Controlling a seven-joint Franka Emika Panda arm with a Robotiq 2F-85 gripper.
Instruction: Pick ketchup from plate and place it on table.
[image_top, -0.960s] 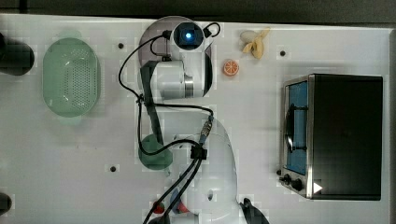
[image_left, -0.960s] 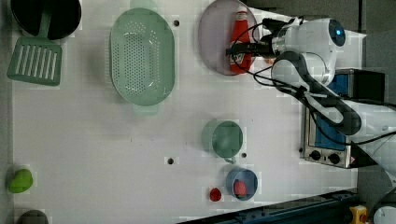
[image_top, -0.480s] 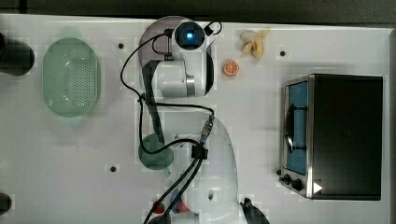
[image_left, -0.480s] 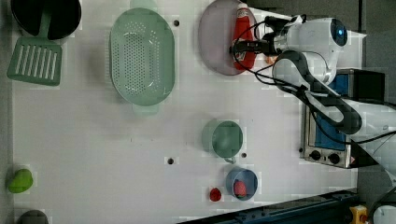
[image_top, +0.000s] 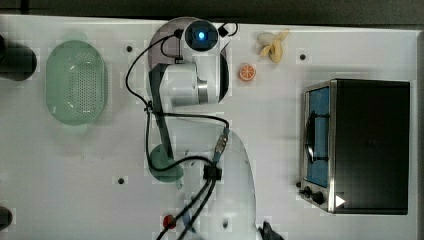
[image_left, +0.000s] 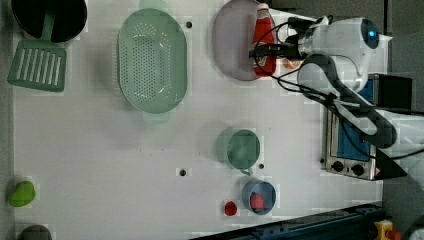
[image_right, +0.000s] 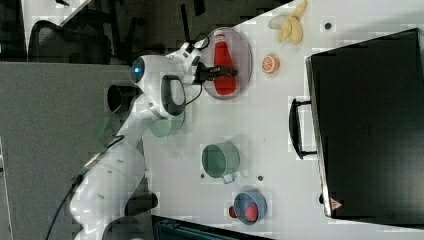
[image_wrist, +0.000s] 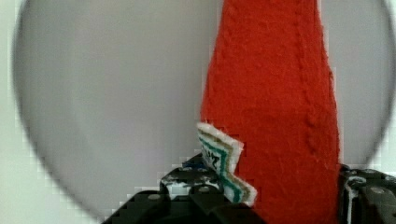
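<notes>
Ketchup (image_left: 263, 42) held just above the plate (image_left: 232, 45), near the plate's edge on the left view's right, cap toward the left view's top. Fingers (image_left: 260, 49) clenched across the bottle's middle, one on either side, seen in the left view and again in the right view (image_right: 220, 71). In the wrist view, red felt-like body of the ketchup (image_wrist: 275, 112) running between the two dark fingers (image_wrist: 196, 196), a pale label with teal marks sticking out beside one of them; lilac-grey plate (image_wrist: 107, 102) behind. Bottle just lifted off the plate, still only a little above it.

Plate near the bench (image_left: 100, 150) edge at the left view's top. Green perforated basket (image_left: 152, 60) just beside the plate, on the left view's left. Orange slice (image_top: 247, 72) near the plate on the top view's right, peeled banana (image_top: 272, 44) further along the same way. Toaster oven (image_top: 357, 145) well apart, at the top view's right. Green mug (image_left: 242, 149) mid-bench in the left view, blue bowl (image_left: 258, 196) with something red in it below the mug, small red strawberry (image_left: 230, 208) just beside that bowl. Green slotted spatula (image_left: 36, 64) and dark pot (image_left: 49, 17) at the left view's top left corner.
</notes>
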